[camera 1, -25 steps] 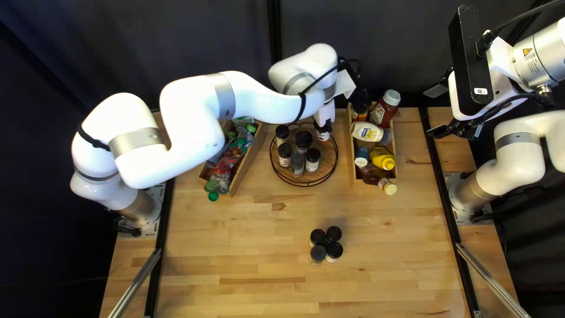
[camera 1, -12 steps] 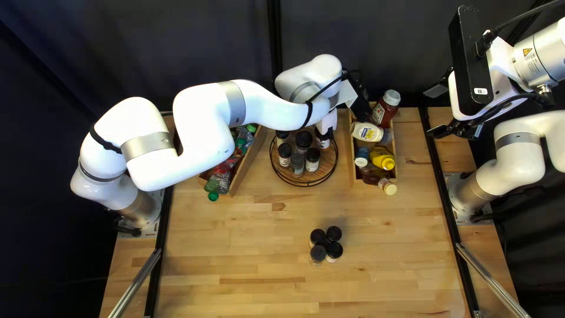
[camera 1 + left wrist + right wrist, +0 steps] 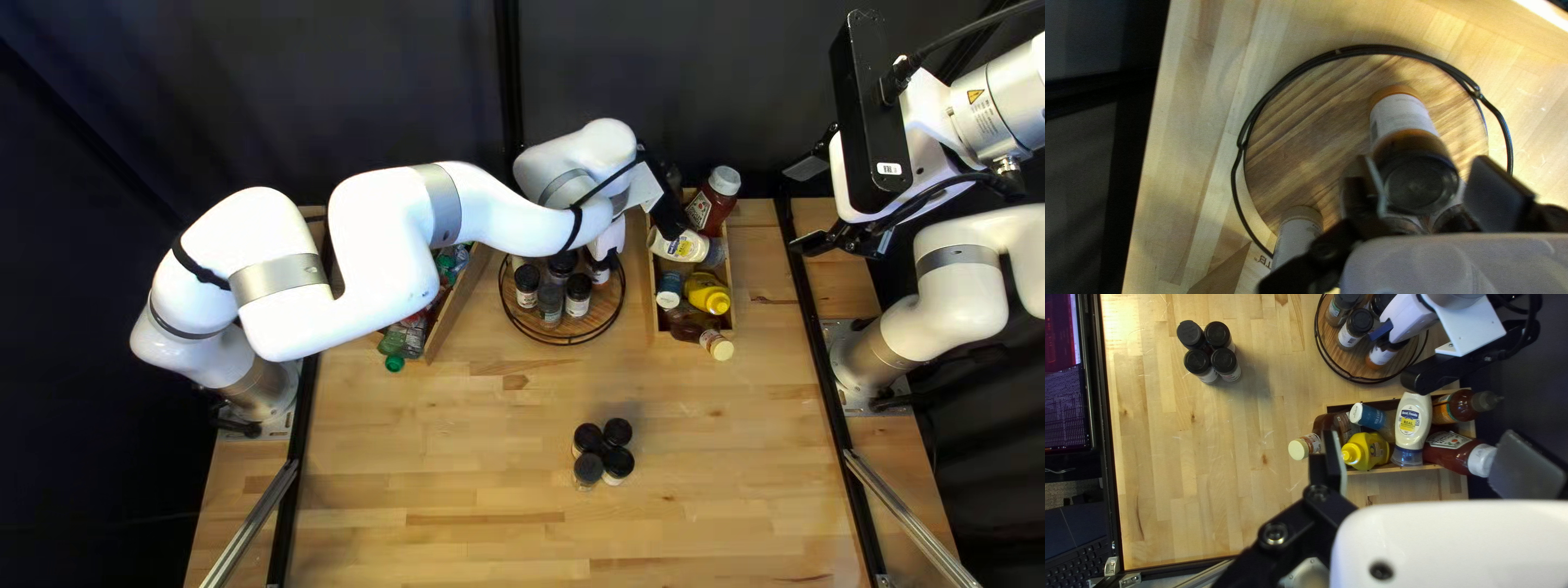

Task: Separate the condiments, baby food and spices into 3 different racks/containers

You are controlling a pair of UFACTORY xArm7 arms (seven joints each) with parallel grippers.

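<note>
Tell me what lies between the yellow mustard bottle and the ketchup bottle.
A white squeeze bottle lies between the mustard bottle and ketchup bottle, crosswise in the wooden box; the right wrist view shows it.

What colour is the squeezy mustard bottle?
Yellow: the mustard bottle shows best in the right wrist view.

In the left wrist view, white glare edged the pale wooden surface (image 3: pixel 1492 24) beyond the blurred black fingers (image 3: pixel 1497 193).
</note>
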